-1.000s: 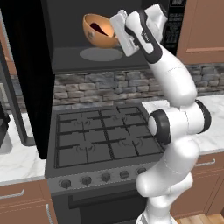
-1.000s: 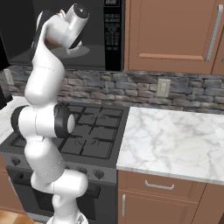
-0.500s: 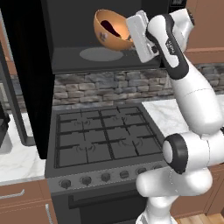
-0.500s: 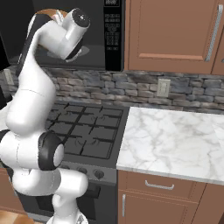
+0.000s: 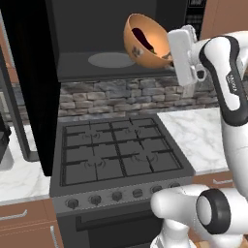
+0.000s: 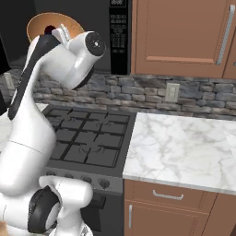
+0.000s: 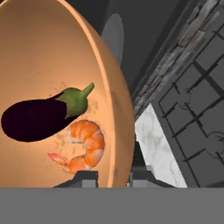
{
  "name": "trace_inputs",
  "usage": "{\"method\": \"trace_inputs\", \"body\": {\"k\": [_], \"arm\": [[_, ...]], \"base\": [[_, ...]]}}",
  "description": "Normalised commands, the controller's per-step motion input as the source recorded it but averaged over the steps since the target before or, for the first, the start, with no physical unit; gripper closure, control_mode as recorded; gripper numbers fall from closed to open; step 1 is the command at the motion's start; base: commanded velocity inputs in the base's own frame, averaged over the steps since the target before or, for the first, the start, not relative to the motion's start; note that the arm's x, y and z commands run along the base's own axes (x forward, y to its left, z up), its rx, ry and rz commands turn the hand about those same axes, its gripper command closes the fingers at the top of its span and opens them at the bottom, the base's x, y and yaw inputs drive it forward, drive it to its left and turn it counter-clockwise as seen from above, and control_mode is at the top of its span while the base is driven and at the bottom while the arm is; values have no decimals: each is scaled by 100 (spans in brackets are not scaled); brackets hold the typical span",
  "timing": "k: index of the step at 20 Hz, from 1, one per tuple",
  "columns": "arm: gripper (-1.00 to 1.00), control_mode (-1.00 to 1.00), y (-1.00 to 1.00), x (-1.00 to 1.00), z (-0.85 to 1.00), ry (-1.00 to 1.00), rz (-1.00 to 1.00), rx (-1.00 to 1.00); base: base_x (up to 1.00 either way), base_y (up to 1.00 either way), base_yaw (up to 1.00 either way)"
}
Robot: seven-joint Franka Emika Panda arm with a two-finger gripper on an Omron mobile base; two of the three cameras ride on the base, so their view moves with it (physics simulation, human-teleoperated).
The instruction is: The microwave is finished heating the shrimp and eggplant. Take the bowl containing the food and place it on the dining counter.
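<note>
My gripper (image 5: 168,54) is shut on the rim of the orange-brown bowl (image 5: 145,42), which hangs tilted in front of the open microwave (image 5: 97,29), above the stove. In the hand view the bowl (image 7: 48,52) holds the dark purple eggplant (image 7: 37,117) and the pink shrimp (image 7: 86,144), both lying against its lower wall; the rim runs between the fingertips of the gripper (image 7: 113,178). From the right, the bowl (image 6: 44,24) shows behind the white wrist, beside the microwave's button panel (image 6: 120,37). The dining counter is out of view.
The black gas stove (image 5: 118,155) lies below the bowl. The microwave's dark door (image 5: 26,97) stands open at the left. Marble worktop (image 6: 179,152) extends right of the stove, with wooden wall cabinets (image 6: 184,37) above it. The grey turntable (image 5: 111,59) is bare.
The arm has drawn the bowl out of the microwave cavity, to the right and toward the cameras. The grip on the rim is unchanged.
</note>
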Motion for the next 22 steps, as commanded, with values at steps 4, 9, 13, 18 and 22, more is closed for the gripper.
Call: {"method": "trace_inputs", "body": {"k": [4, 9, 13, 18, 22], "arm": [[100, -100, -37, -100, -1, 0, 15, 0], [100, -100, -27, -100, -36, 0, 17, -7], [100, -100, -6, -100, -90, 7, 11, -18], [100, -100, 0, -80, -100, 17, 3, -25], [100, -100, 14, -11, -72, 14, 0, -28]], "base": [[0, 0, 0], [0, 0, 0], [0, 0, 0], [0, 0, 0], [0, 0, 0]]}}
